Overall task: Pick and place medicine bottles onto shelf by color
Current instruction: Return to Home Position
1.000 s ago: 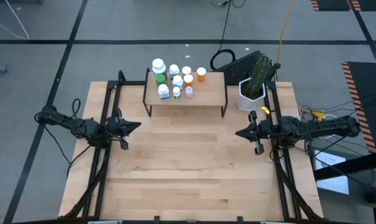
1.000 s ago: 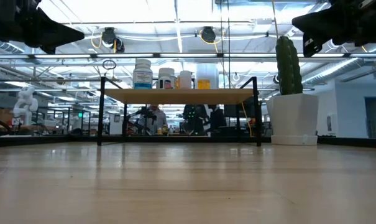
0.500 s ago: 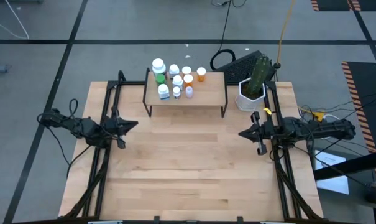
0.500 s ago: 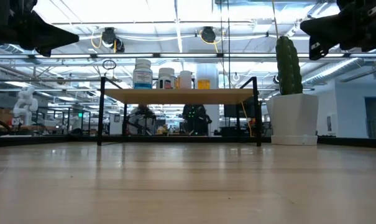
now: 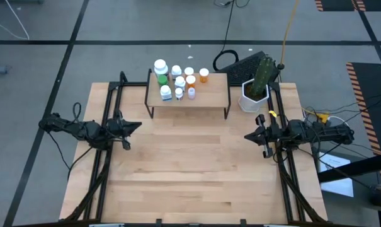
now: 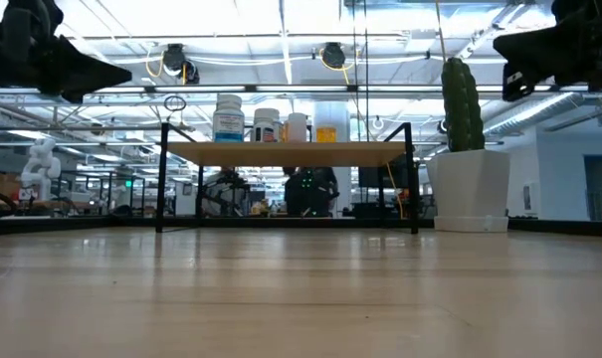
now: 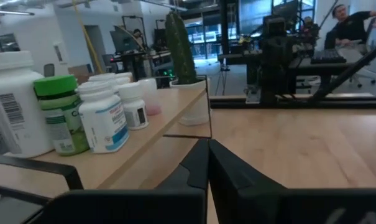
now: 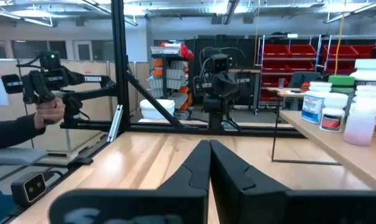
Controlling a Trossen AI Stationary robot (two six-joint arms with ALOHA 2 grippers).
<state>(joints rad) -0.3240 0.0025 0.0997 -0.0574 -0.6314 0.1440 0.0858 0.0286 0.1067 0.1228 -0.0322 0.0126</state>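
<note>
Medicine bottles (image 5: 178,80) upright on shelf (image 5: 212,94)

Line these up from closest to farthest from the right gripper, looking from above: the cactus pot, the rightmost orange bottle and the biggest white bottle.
From the right gripper, in the high view:
1. Cactus pot, just right of the shelf.
2. Rightmost orange bottle, at the shelf's back edge.
3. Biggest white bottle, at the shelf's back left corner.
</note>
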